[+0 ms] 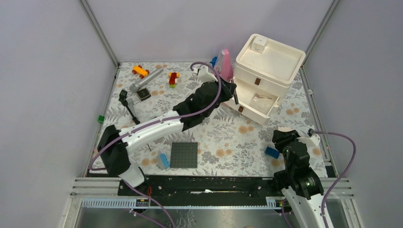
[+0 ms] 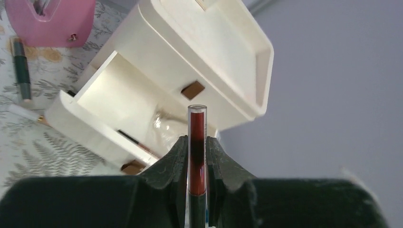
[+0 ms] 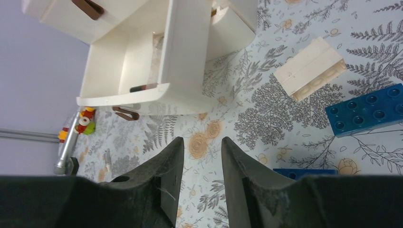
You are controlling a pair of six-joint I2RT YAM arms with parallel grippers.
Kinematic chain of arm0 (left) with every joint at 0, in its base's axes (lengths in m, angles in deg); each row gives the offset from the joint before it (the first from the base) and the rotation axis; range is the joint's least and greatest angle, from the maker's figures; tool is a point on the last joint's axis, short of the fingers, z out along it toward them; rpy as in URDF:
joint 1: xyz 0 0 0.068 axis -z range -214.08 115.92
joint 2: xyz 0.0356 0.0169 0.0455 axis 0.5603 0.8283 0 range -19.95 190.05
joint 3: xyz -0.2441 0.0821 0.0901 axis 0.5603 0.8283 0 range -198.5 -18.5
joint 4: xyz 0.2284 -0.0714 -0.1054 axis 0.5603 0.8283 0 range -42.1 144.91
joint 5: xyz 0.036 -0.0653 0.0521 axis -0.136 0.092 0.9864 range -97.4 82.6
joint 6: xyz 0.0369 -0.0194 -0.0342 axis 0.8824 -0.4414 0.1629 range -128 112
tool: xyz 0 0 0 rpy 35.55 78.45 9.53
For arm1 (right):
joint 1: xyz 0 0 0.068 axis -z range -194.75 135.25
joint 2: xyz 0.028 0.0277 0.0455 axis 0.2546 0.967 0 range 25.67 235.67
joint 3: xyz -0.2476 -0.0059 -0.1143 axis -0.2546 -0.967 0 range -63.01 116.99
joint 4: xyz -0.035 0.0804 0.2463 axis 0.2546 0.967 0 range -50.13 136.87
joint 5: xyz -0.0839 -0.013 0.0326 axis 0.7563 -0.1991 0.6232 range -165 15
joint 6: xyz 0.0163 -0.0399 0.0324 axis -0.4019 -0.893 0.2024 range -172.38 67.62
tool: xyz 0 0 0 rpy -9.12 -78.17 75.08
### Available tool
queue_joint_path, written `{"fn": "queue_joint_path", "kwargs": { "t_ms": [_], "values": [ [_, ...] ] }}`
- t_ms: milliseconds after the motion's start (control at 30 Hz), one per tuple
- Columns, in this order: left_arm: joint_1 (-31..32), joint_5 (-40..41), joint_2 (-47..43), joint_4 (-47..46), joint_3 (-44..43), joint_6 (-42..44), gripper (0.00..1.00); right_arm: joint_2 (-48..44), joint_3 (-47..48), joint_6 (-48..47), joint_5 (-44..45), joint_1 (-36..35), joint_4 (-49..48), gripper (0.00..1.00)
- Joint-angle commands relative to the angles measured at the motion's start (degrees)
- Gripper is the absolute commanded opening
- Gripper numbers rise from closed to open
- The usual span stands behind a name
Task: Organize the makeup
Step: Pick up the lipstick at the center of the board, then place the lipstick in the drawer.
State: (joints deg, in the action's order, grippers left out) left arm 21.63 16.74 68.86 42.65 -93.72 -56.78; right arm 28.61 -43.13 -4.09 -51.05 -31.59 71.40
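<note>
Left gripper (image 2: 197,156) clamps a red lip-gloss tube (image 2: 197,126) near the open drawer (image 2: 88,124), which has a pencil (image 2: 135,142) inside. Dark stick (image 2: 21,66) and pale stick (image 2: 23,114) lie unsorted to its left. Right gripper (image 3: 198,147) gapes, empty.

Lab test cell: grey panel walls (image 1: 47,71), aluminium frame (image 1: 99,33).

- The open drawer (image 2: 119,109) is free above, with a clear bag (image 2: 164,130) and a thin stick (image 2: 135,142) inside.
- The left claw (image 2: 197,140), gripping a red tube (image 2: 196,123), and its arm (image 1: 157,126) bar the surface's (image 1: 228,137) middle.
- A blue brick (image 3: 366,109) and a cream block (image 3: 311,69) lie by the right claw (image 3: 202,142).
</note>
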Motion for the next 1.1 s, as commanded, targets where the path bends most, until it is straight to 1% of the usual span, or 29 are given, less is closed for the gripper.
{"fn": "queue_joint_path", "kwargs": {
  "t_ms": [0,167,267,333,367,433,500,567,700,833,967,1067],
  "values": [
    [-0.43,10.10,7.61,6.65,-9.46,-17.57,0.00,-0.05,4.98,1.75,4.04,-0.26,0.72,0.42],
    [-0.84,10.26,16.50,11.91,-18.16,-25.78,0.00,-0.63,7.50,2.07,5.62,-0.23,3.52,0.42],
    [-1.24,8.73,20.68,11.84,-21.00,-28.12,0.00,-1.84,8.68,1.93,6.72,-0.21,5.31,0.42],
    [-1.73,6.31,22.84,9.96,-21.82,-28.59,0.01,-2.47,9.33,1.85,7.62,-0.27,6.36,0.42],
    [-2.07,4.70,23.82,8.19,-21.81,-28.23,0.05,-2.45,9.79,1.77,7.95,-0.22,6.80,0.42],
    [-2.53,2.25,25.40,5.74,-21.90,-28.09,0.16,-2.40,10.35,1.45,8.11,-0.21,6.99,0.42],
    [-2.87,0.80,26.76,4.09,-22.25,-27.62,0.28,-2.50,10.64,1.14,8.26,-0.19,7.01,0.42],
    [-2.98,0.37,27.46,3.90,-22.72,-27.32,0.37,-2.50,10.88,0.95,8.44,-0.21,7.31,0.42],
    [-3.04,-0.38,27.90,3.05,-22.84,-26.42,0.49,-2.50,11.01,1.00,8.47,-0.17,7.54,0.42],
    [-3.63,-1.37,26.84,2.54,-22.46,-24.47,0.52,-2.50,11.17,0.94,8.49,-0.21,7.65,0.42],
    [-4.48,-1.03,21.86,-0.20,-19.54,-16.65,0.53,-2.50,11.17,0.62,8.81,-0.24,7.68,0.42],
    [-5.69,-1.07,15.56,-3.68,-13.73,-10.63,0.58,-2.50,10.86,0.49,8.63,-0.23,7.32,0.42]
  ]
}}
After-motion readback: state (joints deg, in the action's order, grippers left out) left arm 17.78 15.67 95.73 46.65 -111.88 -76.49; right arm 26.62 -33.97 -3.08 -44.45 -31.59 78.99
